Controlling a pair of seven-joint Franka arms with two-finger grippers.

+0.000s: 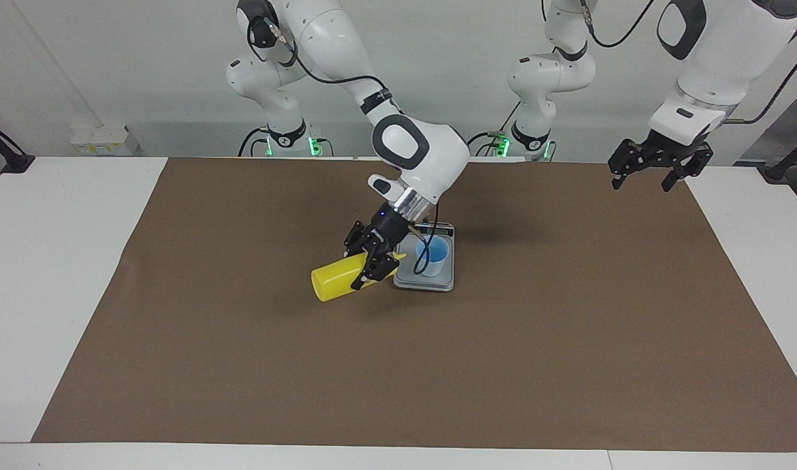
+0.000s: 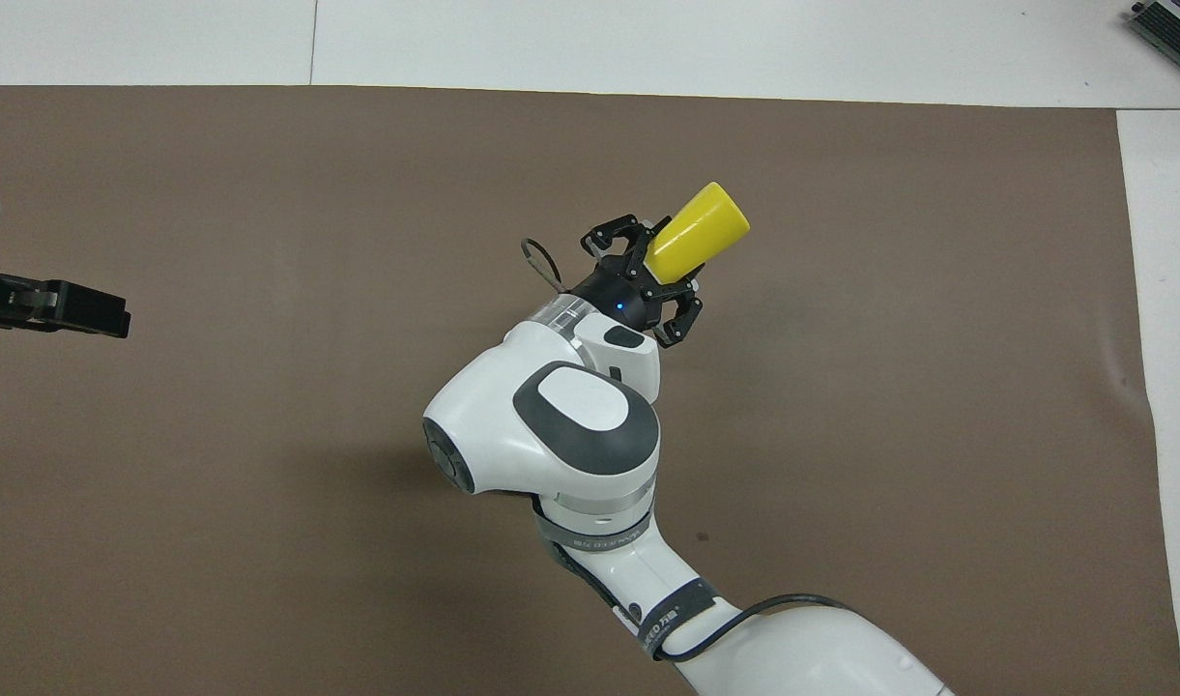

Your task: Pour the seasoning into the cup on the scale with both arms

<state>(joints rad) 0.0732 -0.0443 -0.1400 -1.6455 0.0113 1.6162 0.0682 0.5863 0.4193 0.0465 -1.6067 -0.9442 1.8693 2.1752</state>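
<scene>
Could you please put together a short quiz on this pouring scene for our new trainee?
1. True or false: the cup stands on the scale.
2. Which claw holds the bottle? A) left B) right C) neither
3. Fill in: the bottle is tilted, its base pointing away from the ____.

Key:
1. True.
2. B. The right claw is shut on the bottle beside the scale; the left claw waits open over the mat's edge at the left arm's end of the table.
3. cup.
</scene>
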